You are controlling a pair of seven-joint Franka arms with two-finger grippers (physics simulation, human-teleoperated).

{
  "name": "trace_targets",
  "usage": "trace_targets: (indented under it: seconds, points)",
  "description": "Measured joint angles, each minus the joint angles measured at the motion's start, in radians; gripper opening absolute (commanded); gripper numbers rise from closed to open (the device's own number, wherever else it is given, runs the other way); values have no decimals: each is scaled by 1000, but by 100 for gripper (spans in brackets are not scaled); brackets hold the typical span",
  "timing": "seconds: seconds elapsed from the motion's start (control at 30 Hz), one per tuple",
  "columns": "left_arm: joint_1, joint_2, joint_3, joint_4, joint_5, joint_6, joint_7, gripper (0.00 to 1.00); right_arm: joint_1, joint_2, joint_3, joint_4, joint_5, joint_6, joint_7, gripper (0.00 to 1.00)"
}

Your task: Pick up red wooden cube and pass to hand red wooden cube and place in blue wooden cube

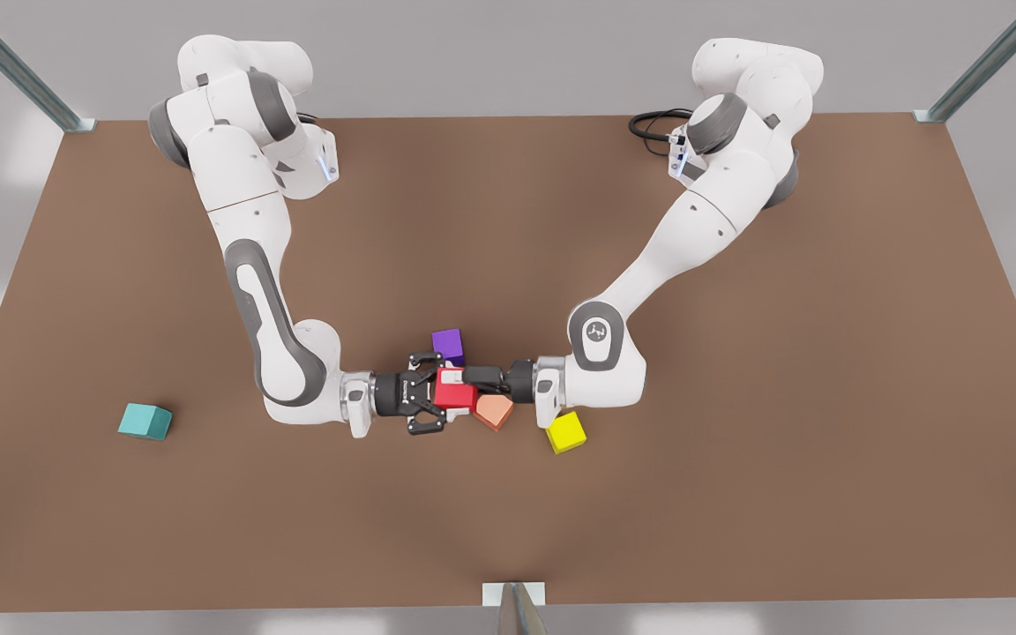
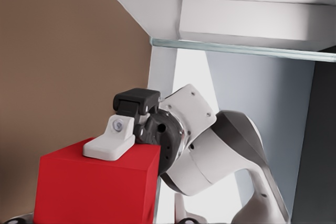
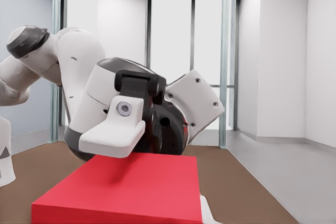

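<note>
The flat brown table [image 1: 737, 494] carried two white arms, both bent low so that their wrists lay level and met nose to nose near its middle. The right pincer [image 1: 436, 394], on the arm at the front view's left, had its black links spread and its pale pads closed on the small, matte red wooden cube [image 1: 453, 395]. One pad [image 2: 109, 141] lay flat on the cube's upper face in the left wrist view. The left pincer [image 1: 477, 379] came from the opposite side and stood open around the same cube, with one pad [image 3: 113, 132] clear above its top face. The cube hung between the two pincers.

A purple cube [image 1: 448, 345] sat just behind the pincers and a salmon-orange cube [image 1: 494, 411] just beneath the left pincer. A yellow cube [image 1: 566, 432] lay near that arm's wrist. The teal blue wooden cube [image 1: 145, 422], plain-faced, lay well apart from both pincers, beyond the right arm's elbow.
</note>
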Motion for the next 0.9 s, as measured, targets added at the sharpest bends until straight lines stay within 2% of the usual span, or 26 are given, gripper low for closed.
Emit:
trace_targets:
  seconds: [0.4,0.5,0.6,0.67,0.8,0.87,0.9]
  points:
    - [10,-1,0,-4,2,-3,13,100,-8,-2,-1,0,-7,-5,2,55]
    - [84,-15,-4,-37,25,-25,15,100,-8,-2,-1,0,-8,-6,3,55]
    - [253,-53,-7,-92,87,-127,14,100,-29,-10,-6,3,-35,-9,5,55]
    - [383,-95,-6,-99,187,-241,1,100,-111,-70,-12,2,-197,-19,27,55]
    - [531,-340,-73,34,887,-601,-100,100,-284,-237,-30,2,-822,-75,194,57]
    - [568,-437,-84,64,1117,-752,-157,100,-298,-268,-42,3,-1108,-92,312,56]
    - [561,-482,-55,59,1198,-814,-183,100,-299,-276,-49,4,-1239,-96,374,55]
